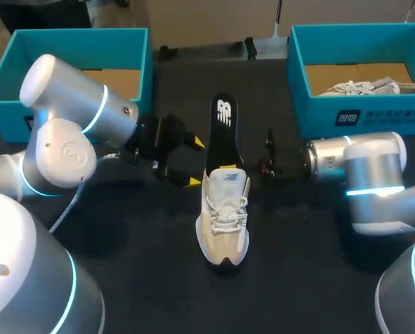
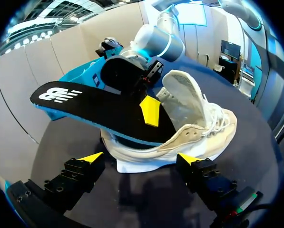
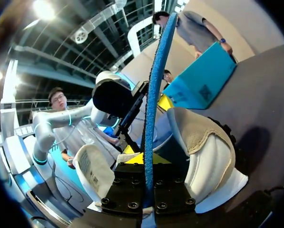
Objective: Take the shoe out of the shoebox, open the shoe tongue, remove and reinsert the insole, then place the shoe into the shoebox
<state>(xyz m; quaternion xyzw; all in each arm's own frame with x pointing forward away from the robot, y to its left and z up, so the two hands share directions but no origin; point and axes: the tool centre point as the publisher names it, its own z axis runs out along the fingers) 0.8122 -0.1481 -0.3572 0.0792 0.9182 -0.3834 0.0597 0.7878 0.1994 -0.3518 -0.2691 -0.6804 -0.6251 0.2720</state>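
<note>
A cream sneaker (image 1: 224, 226) stands on the dark table with its toe toward the front edge. A black insole (image 1: 223, 129) with a blue edge sticks half out of its opening, rising toward the back. My right gripper (image 1: 228, 169) is shut on the insole just above the shoe's collar. In the right wrist view the insole (image 3: 155, 95) runs edge-on between the fingers of that gripper (image 3: 149, 164), with the shoe (image 3: 206, 152) around them. My left gripper (image 1: 194, 162) is open beside the shoe's heel, touching nothing. The left wrist view shows the left gripper (image 2: 140, 159) short of the shoe (image 2: 189, 133) and insole (image 2: 80, 104).
A teal shoebox (image 1: 134, 49) stands at the back left and shows only its cardboard floor. Another teal shoebox (image 1: 346, 111) at the back right holds a second pale shoe (image 1: 374, 87). Dark tabletop lies bare in front of the sneaker.
</note>
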